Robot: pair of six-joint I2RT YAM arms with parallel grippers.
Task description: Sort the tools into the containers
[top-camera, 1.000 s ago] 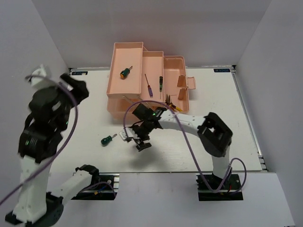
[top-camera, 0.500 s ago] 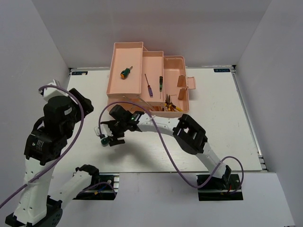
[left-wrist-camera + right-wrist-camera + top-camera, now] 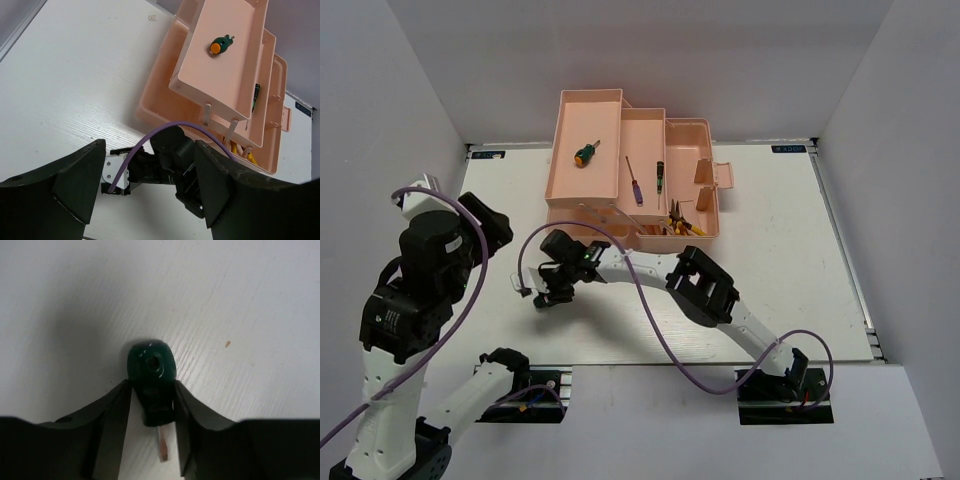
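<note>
Stubby green-handled screwdriver (image 3: 150, 365) lies on the white table (image 3: 770, 220), lower left of centre overhead. The right gripper (image 3: 546, 297) has swung across and clamps its handle, ready for lifting toward the salmon-pink plastic toolbox (image 3: 595, 115). The left gripper (image 3: 150, 167) hangs spread.

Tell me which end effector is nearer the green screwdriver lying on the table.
Right. The right end effector straddles the screwdriver at its handle. The left end effector hangs open, raised above it and off to its left.
</note>
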